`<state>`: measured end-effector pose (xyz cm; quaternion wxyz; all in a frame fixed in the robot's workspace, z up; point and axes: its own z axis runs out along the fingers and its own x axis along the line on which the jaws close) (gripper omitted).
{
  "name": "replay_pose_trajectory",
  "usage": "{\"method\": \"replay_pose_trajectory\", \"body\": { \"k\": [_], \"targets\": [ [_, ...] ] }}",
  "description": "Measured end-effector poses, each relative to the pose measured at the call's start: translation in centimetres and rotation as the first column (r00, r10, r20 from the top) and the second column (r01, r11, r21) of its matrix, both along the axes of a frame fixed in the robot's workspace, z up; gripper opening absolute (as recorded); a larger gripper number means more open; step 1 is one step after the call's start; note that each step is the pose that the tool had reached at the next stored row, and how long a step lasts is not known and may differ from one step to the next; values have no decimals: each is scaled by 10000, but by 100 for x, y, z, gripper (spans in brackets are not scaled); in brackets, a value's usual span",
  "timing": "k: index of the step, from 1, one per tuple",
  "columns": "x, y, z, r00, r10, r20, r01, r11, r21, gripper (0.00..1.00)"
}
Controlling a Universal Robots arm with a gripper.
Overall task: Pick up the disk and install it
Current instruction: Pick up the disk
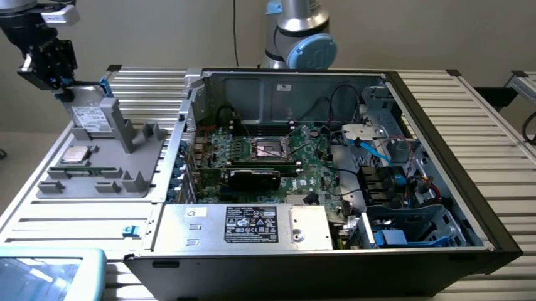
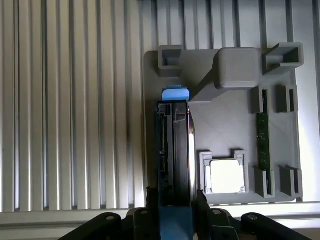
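While one disk [image 2: 175, 145] stands on edge in grey holder [image 2: 225, 120], one gripper [image 2: 176, 197] straddles it, clamped or loose unclear; one chip [image 2: 226, 176] nearby.

Gripper [image 2: 176, 197] body and the near end of the disk [image 2: 175, 145] cut off by the wrist picture's edge; print on the label [image 1: 88, 119] too small to read; robot arm [image 1: 297, 37] cropped at the exterior view's upper edge.

Disk [image 1: 88, 117]: flat silver-grey drive with a white label and blue side rails. It stands upright on edge in a grey holder tray [image 1: 117, 168], label facing outward, at the exterior view's left.
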<state>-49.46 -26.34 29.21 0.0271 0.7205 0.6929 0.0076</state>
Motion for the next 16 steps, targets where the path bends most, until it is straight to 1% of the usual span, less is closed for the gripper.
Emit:
{"method": "replay_pose_trajectory", "body": {
  "k": [5,9,16],
  "targets": [
    [0,0,-6,10000,-1,1,1,10000,8,37],
    [1,0,-9,10000,1,3,-1,10000,43,37],
    [7,-1,-3,10000,1,4,-1,10000,46,37]
  ]
}}
